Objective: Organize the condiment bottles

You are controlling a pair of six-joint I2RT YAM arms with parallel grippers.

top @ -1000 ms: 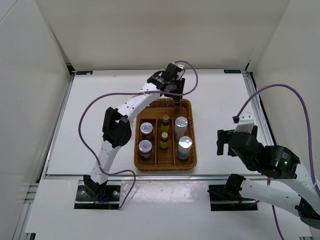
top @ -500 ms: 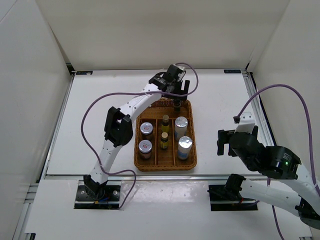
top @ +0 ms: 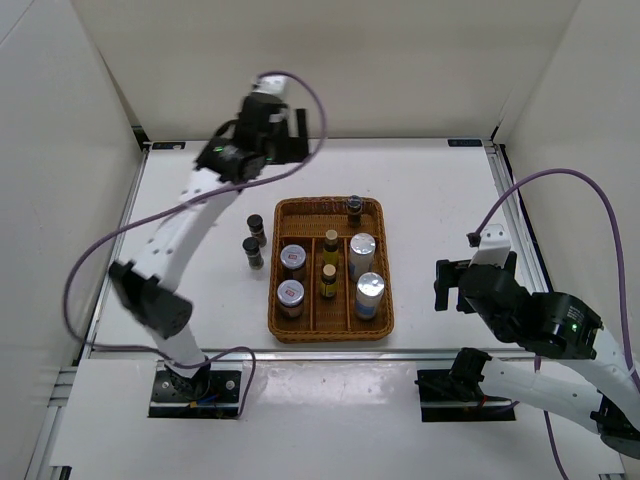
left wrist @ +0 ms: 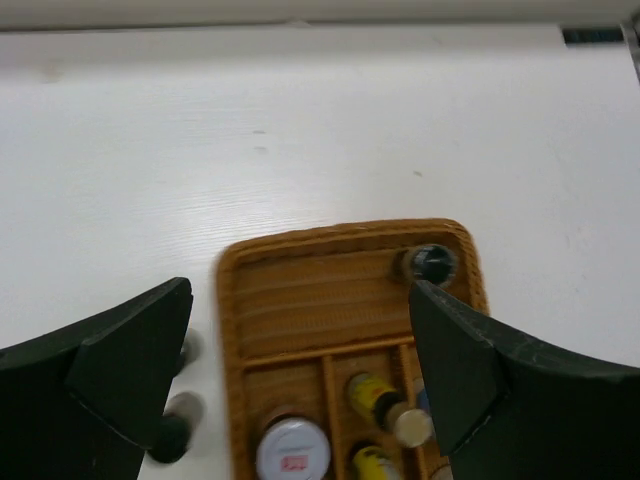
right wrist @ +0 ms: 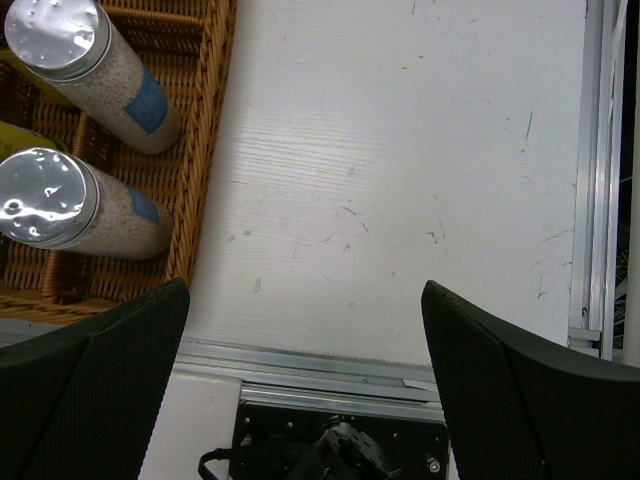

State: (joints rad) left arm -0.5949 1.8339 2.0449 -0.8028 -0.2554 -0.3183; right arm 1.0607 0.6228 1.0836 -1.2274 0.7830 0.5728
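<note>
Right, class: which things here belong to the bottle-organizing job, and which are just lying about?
Job: two white cylinders, two amber bottles, two red-labelled jars, three tiny dark bottles, wicker tray.
Just there: purple cables, table.

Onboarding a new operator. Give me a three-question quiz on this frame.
1. True or false: the left tool is shut on a bottle.
2. In the top view, which wicker tray column holds the white cylinders? A left, B middle, C right.
3. How many tiny dark bottles stand on the table outside the tray?
Key: 1 false, open and empty; 2 C; 3 two, left of the tray.
</note>
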